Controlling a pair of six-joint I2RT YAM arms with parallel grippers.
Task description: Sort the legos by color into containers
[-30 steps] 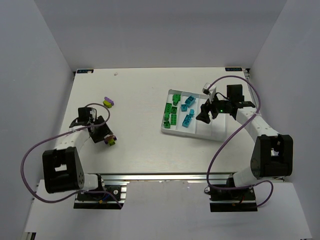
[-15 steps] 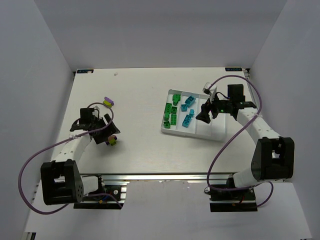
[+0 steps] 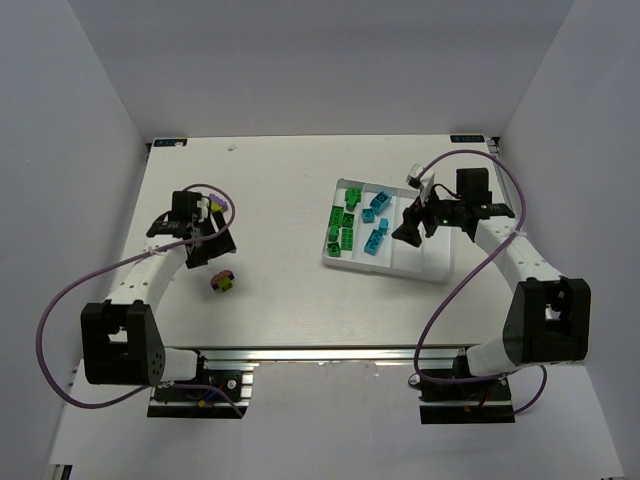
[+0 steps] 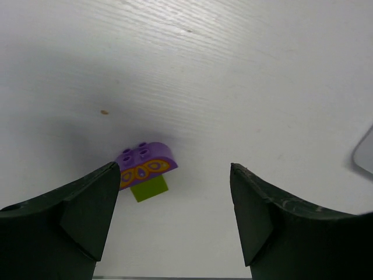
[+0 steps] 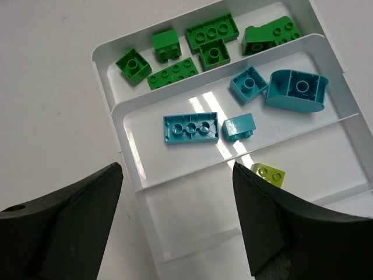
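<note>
White walls enclose a pale wooden table [image 3: 290, 190] on three sides, and two black-and-white arms stand at its near edge.

On the right half lies a flat white plastic tray [image 3: 415, 262] with long compartments. In the overhead view its leftmost compartment holds the dark green studded bricks [image 3: 341, 225], and the next one holds the cyan studded bricks [image 3: 375, 222]. The right wrist camera shows them more clearly: about six green pieces, four cyan pieces, and one small lime brick [image 5: 268, 173] alone in the third compartment. The right gripper [image 3: 405, 232] hangs above the tray with its jaws spread wide and nothing between them.

On the left half, the left gripper [image 3: 208, 245] is also wide open and empty. Just beyond its fingers a purple arched brick with an orange pattern [image 4: 145, 163] lies on the table, joined with a small lime block [image 4: 149, 189]. In the overhead view this pair [image 3: 222, 283] is near the gripper but apart from it. Another purple and lime piece [image 3: 214, 204] lies farther back, partly hidden by the left arm.
</note>
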